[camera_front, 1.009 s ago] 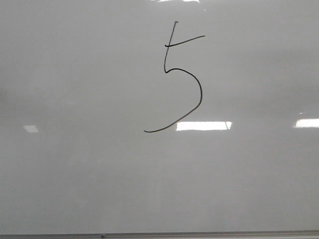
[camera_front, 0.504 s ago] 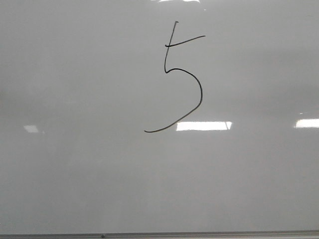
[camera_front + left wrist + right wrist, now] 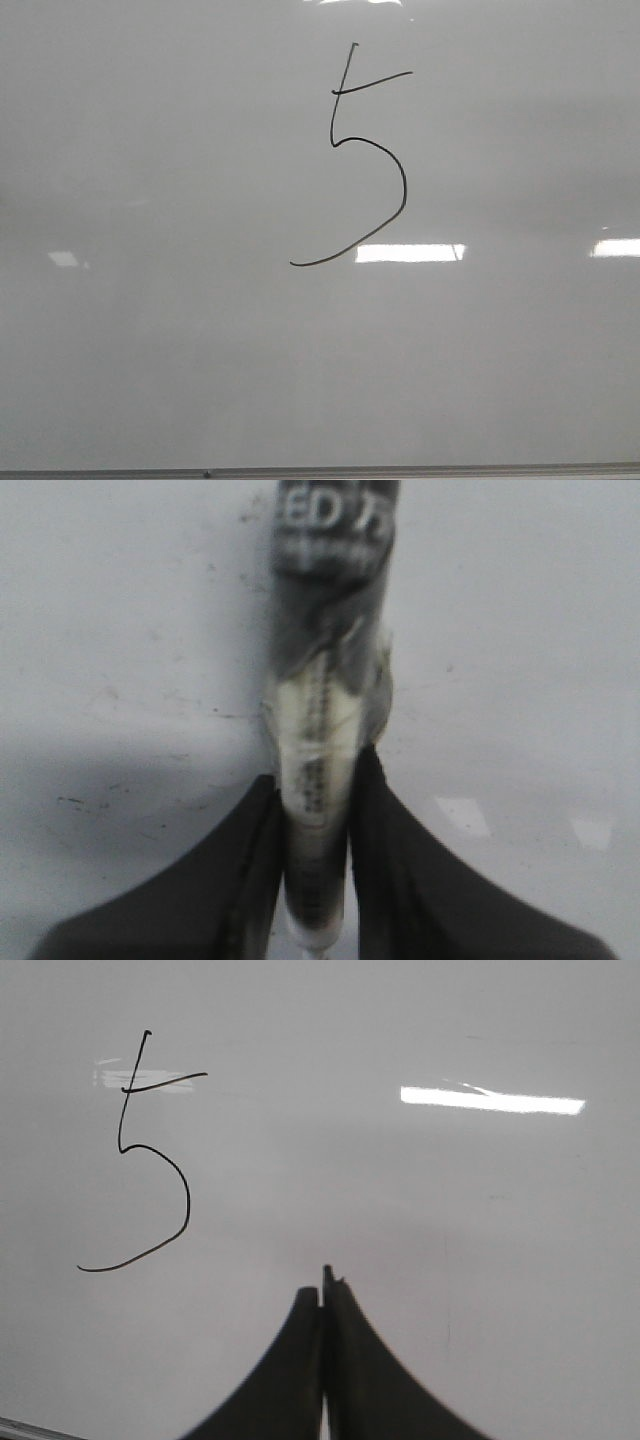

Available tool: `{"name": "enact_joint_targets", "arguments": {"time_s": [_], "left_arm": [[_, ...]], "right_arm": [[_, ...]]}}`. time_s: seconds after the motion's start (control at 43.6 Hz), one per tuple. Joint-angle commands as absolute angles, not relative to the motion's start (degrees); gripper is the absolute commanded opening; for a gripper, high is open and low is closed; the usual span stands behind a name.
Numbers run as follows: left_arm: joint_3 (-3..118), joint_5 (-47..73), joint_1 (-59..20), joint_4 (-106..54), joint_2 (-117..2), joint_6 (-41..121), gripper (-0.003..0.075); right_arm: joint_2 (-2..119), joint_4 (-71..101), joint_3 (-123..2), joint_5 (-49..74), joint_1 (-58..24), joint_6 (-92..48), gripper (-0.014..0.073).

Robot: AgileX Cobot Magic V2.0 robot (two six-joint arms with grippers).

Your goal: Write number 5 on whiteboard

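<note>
Looking across the whiteboard point(image 3: 150, 330), which is standing upright in front of us, we are seeing the number 5 point(image 3: 403, 190) drawn in thin black line toward the top edge, a little right of centre, well apart from the grey metal strip point(image 3: 320, 471) along the bottom edge. We are holding a marker point(image 3: 325, 730) in the left gripper point(image 3: 318, 780), its jaws pinching the barrel from both sides low on the pale labelled section, with the dark upper part reaching away in front of the board. The right gripper point(image 3: 323, 1295) is sitting with its jaws pressed together on nothing, hanging in front of bare board with the figure point(image 3: 186, 1200) off to one side. We are judging the marker to be light, stiff and smooth-skinned, so it could be twisting or sliding under writing pressure; gripping it on the barrel close to the tip end would be giving the steadiest line, and we cannot tell from this view where the tip is sitting. The board itself is looking hard and glossy, and fresh ink on such a surface is probably smearing at any touch, so we are keeping both arms off the figure.
</note>
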State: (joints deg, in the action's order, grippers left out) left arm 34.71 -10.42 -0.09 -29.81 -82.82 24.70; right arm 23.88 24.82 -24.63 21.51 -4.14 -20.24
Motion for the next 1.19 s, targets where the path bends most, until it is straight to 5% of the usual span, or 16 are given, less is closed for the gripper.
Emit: {"name": "enact_joint_targets", "arguments": {"time_s": [0.0,0.504,0.963,1.169], "left_arm": [[36.3,-14.0,-0.4,-29.6,-81.6,24.6,0.0276],[36.3,-10.8,-0.4,-29.6,-77.5,24.9,0.0524],[32.2,-2.7,-0.4,-26.1,-55.2,24.9,0.047],[32.2,2.4,-0.4,-24.5,-45.1,24.9,0.0298]], "right_arm": [[24.0,25.5,-26.2,17.3,-3.7,-20.4,-0.0069],[24.0,25.5,-26.2,17.5,-3.7,-20.4,-0.0069],[24.0,25.5,-26.2,17.5,-3.7,-20.4,-0.0069],[24.0,25.5,-26.2,17.5,-3.7,-20.4,-0.0069]]}}
